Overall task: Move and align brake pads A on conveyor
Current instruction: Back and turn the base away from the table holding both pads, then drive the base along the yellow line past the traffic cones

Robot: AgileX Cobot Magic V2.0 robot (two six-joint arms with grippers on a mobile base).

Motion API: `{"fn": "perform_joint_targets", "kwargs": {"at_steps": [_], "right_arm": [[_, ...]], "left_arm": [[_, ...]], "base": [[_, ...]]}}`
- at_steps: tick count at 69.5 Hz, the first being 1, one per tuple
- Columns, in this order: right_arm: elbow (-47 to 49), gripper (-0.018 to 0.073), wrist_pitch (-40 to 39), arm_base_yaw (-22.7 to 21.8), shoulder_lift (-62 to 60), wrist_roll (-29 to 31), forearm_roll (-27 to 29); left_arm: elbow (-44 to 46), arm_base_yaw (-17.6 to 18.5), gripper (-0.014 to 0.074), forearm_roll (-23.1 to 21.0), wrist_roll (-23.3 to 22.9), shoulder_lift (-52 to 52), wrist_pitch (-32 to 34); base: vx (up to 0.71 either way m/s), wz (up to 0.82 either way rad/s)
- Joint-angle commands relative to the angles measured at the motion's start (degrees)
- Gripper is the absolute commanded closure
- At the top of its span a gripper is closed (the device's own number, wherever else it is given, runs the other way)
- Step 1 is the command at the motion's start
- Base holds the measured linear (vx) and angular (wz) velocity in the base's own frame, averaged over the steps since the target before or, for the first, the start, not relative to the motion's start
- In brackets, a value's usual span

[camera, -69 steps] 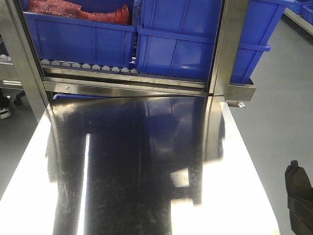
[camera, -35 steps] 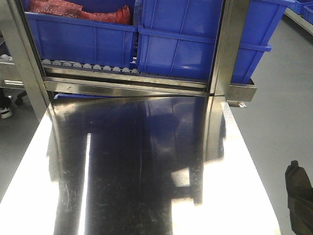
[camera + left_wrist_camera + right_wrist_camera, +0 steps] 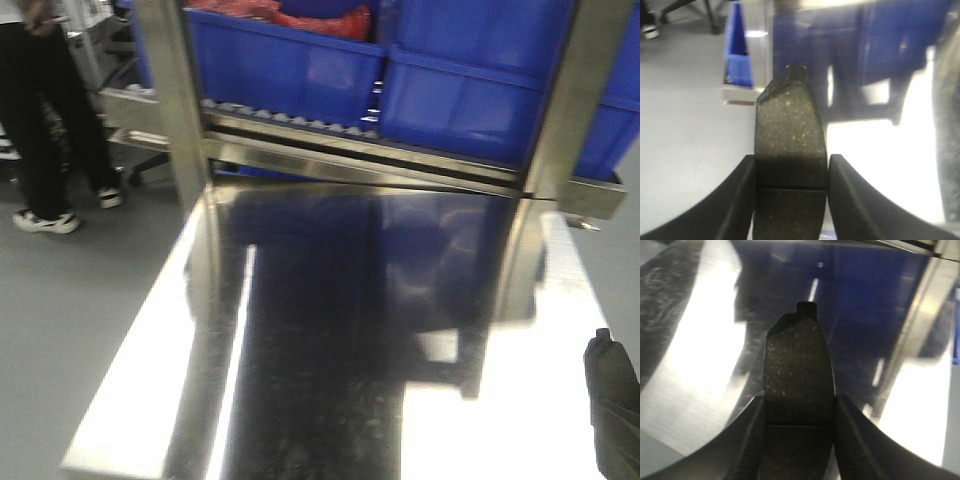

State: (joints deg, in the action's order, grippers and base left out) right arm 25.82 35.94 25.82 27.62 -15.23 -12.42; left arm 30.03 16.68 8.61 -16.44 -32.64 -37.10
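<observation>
At the bottom centre of the left wrist view, the left gripper (image 3: 791, 165) is closed part-way, its two black fingers (image 3: 742, 200) pressed against the sides of a dark, speckled brake pad (image 3: 790, 120) that points toward the top of the frame, its groove crossing between the fingers. Lower centre in the right wrist view, the right gripper (image 3: 800, 407) clamps a second pad (image 3: 799, 360) the same way. Both pads hang above the shiny steel table (image 3: 330, 330), the left one over its edge beside grey floor (image 3: 685, 125). Blue bins (image 3: 300, 60) line the rack at the top of the front view, and a person (image 3: 40, 110) stands at upper left.
</observation>
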Motion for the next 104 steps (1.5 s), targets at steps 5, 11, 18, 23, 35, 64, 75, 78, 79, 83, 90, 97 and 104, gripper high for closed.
{"fn": "perform_joint_targets", "kwargs": {"at_steps": [5,11,18,23,35,64,75,78,79,83,90,97,104], "right_arm": [[1.69,0.0417,-4.55,-0.24,0.10,0.28,-1.14],[1.69,0.0417,-4.56,-0.24,0.10,0.28,-1.14],[1.69,0.0417,-4.56,-0.24,0.10,0.28,-1.14],[1.69,0.0417,-4.56,-0.24,0.10,0.28,-1.14],[1.69,0.0417,-4.56,-0.24,0.10,0.28,-1.14],[1.69,0.0417,-4.56,-0.24,0.10,0.28,-1.14],[1.69,0.0417,-4.56,-0.24,0.10,0.28,-1.14],[1.69,0.0417,-4.56,-0.24,0.10,0.28,-1.14],[1.69,0.0417,-4.56,-0.24,0.10,0.28,-1.14],[1.69,0.0417,-4.56,-0.24,0.10,0.28,-1.14],[1.69,0.0417,-4.56,-0.24,0.10,0.28,-1.14],[1.69,0.0417,-4.56,-0.24,0.10,0.28,-1.14],[1.69,0.0417,-4.56,-0.24,0.10,0.28,-1.14]], "left_arm": [[1.71,0.13,0.0594,0.52,-0.16,-0.14,4.37],[1.71,0.13,0.0594,0.52,-0.16,-0.14,4.37],[1.71,0.13,0.0594,0.52,-0.16,-0.14,4.37],[1.71,0.13,0.0594,0.52,-0.16,-0.14,4.37],[1.71,0.13,0.0594,0.52,-0.16,-0.14,4.37],[1.71,0.13,0.0594,0.52,-0.16,-0.14,4.13],[1.71,0.13,0.0594,0.52,-0.16,-0.14,2.83],[1.71,0.13,0.0594,0.52,-0.16,-0.14,2.37],[1.71,0.13,0.0594,0.52,-0.16,-0.14,2.37],[1.71,0.13,0.0594,0.52,-0.16,-0.14,2.09],[1.71,0.13,0.0594,0.52,-0.16,-0.14,2.09],[1.71,0.13,0.0594,0.52,-0.16,-0.14,2.09],[1.71,0.13,0.0594,0.52,-0.16,-0.14,2.09]], "base": [[-0.12,0.52],[-0.11,0.57],[-0.10,0.63],[-0.10,0.68],[-0.09,0.73],[-0.06,0.75],[0.02,0.67],[0.07,0.65],[0.08,0.65],[0.09,0.63],[0.11,0.61],[0.12,0.56],[0.12,0.51]]}}
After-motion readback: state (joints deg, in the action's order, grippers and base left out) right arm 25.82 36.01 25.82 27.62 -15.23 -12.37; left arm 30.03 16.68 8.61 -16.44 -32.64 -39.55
